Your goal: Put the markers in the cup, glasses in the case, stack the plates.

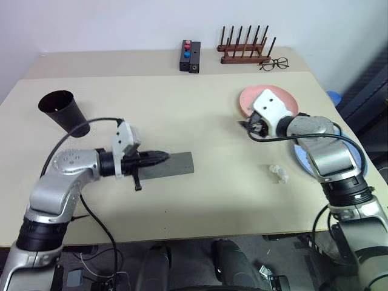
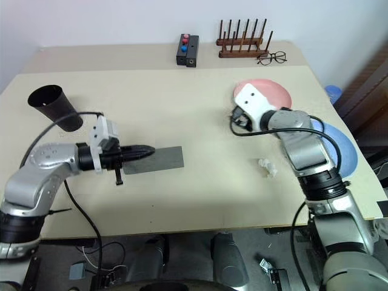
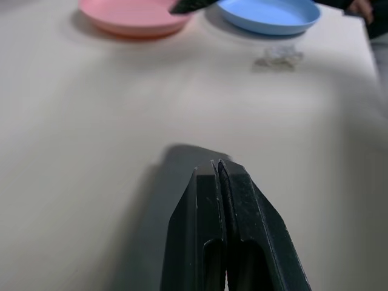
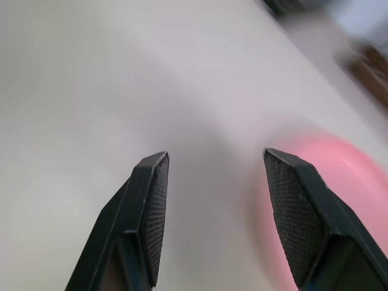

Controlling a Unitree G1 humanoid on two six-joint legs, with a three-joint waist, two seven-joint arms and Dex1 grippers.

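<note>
Cup, case and plates sit apart on the table.
The black cup [image 1: 64, 111] stands upright; left gripper [image 1: 159, 158] pinched empty over the grey case [image 1: 173, 164]; right gripper [image 4: 215, 182] gapes beside the pink plate [image 1: 285, 100].

- No text, label, brand, number or sign could be read on anything in these views.

Two plates [image 3: 136, 15], one cup [image 1: 65, 112], one case [image 1: 173, 165], perhaps.
</note>
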